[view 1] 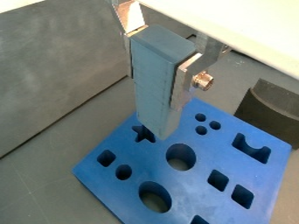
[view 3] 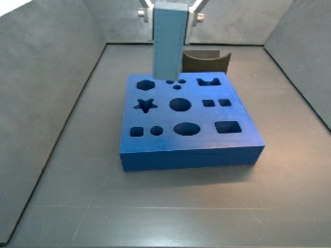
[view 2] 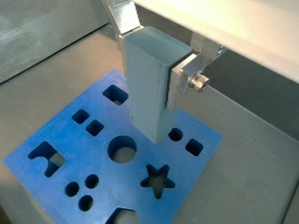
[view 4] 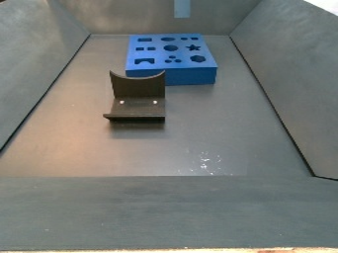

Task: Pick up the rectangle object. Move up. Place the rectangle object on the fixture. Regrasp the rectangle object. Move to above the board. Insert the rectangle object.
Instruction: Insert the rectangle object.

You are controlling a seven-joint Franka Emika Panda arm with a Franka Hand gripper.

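Observation:
My gripper (view 1: 158, 52) is shut on the rectangle object (view 1: 158, 87), a light grey-blue block held upright by its upper end between the silver fingers (view 1: 187, 77). The block hangs above the blue board (view 1: 222, 197), its lower end over the board's inner part near the star cut-out. Both wrist views show this; the block (view 2: 149, 87) and the gripper (view 2: 152, 52) are over the board (view 2: 70, 175). In a side view the block (view 3: 169, 44) hangs clear above the far part of the board (view 3: 195, 150). The dark fixture (view 3: 207, 62) stands empty behind the board.
Grey walls enclose the floor on all sides. In a side view the fixture (view 4: 136, 99) stands on the floor in front of the board (view 4: 172, 69), and the block's lower end (view 4: 183, 8) shows at the picture's top edge.

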